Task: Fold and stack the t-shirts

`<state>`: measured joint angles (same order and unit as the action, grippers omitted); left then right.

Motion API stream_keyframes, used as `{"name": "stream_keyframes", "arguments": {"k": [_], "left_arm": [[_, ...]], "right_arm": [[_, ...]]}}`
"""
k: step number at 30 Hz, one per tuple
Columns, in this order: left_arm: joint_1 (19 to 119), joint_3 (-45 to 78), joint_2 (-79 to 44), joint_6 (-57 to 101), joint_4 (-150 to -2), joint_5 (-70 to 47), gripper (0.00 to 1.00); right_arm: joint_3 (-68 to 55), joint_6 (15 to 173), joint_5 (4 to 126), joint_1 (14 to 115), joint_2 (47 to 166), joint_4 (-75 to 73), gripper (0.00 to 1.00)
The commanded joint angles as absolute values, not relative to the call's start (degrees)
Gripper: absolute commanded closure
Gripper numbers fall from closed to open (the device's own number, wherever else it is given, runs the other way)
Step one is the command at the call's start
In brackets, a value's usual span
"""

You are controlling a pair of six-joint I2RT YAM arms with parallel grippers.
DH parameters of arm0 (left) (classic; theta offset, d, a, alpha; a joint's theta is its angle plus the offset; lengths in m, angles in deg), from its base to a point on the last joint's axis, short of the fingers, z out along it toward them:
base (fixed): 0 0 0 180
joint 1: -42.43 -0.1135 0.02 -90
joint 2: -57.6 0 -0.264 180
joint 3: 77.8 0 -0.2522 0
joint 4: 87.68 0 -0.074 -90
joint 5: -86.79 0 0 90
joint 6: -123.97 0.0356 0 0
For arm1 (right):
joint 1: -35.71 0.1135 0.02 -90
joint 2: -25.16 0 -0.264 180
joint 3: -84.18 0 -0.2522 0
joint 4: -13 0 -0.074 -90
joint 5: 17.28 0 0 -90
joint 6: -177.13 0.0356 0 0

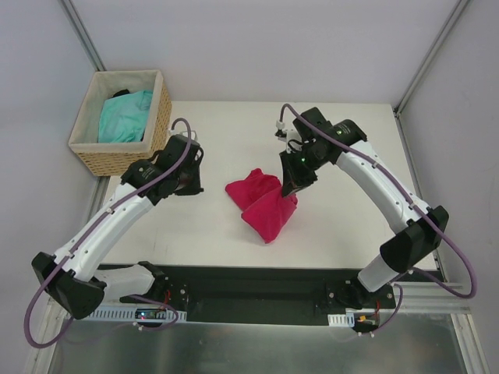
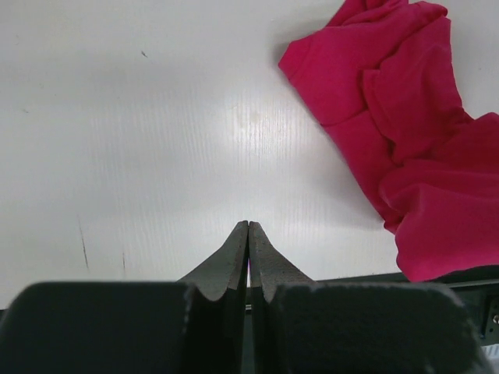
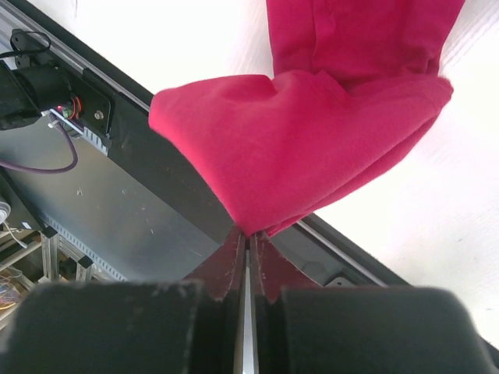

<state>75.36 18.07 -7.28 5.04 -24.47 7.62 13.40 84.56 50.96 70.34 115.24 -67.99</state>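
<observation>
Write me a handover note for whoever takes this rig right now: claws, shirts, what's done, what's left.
Left claw: shut, empty, over bare table beside the crimson t-shirt.
Right claw: shut on an edge of the crimson t-shirt, which is crumpled and partly lifted off the table.
Turquoise t-shirt: bunched in the wicker basket, far left.
Done: nothing folded or stacked.
Left: spread and fold the crimson one, fetch and fold the turquoise, stack both.

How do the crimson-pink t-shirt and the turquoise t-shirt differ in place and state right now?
Place: the crimson-pink t-shirt is out on the table; the turquoise t-shirt sits in the wicker basket.
Handling: the right pincer is shut on an edge of the crimson-pink t-shirt; nothing touches the turquoise t-shirt.
Shared: both are bunched, neither folded.
</observation>
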Motion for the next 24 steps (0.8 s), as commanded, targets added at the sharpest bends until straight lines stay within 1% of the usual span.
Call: {"name": "stream_keyframes", "arguments": {"k": [1,3,10,13,16,18,19,22,24], "left_arm": [[75.3,13.21,-12.96,7.42,-25.4,10.24,1.0],[75.3,11.36,-15.07,8.21,-26.11,10.33,1.0],[75.22,6.97,-21.06,11.64,-29.1,10.15,1.0],[75.22,4.86,-22.64,11.99,-29.71,10.59,1.0],[75.22,2.31,-23.87,11.56,-29.8,10.86,1.0],[75.22,1.51,-24.05,10.51,-29.89,10.77,1.0],[75.3,1.16,-24.13,10.15,-29.89,11.03,1.0],[75.22,0.29,-24.57,10.85,-29.71,11.56,1.0],[75.22,-0.24,-24.66,12.08,-29.71,11.82,1.0]], "right_arm": [[20.15,81.6,49.96,70.25,118.31,-71.34,0.99],[22.0,80.98,49.69,70.34,118.85,-72.39,0.99],[21.82,80.1,48.73,69.99,118.41,-72.57,0.99],[24.36,77.56,46.89,69.55,120.86,-73.1,0.99],[28.57,75.45,45.74,69.02,125.08,-74.07,0.99],[29.9,76.05,42.76,68.23,128.14,-72.58,0.99],[32.78,76.15,42.23,67.71,129.82,-72.22,0.99],[38.5,76.14,41.87,67.44,135.45,-72.13,0.99],[40.01,75.88,42.13,67.35,137.99,-72.13,0.99]]}}
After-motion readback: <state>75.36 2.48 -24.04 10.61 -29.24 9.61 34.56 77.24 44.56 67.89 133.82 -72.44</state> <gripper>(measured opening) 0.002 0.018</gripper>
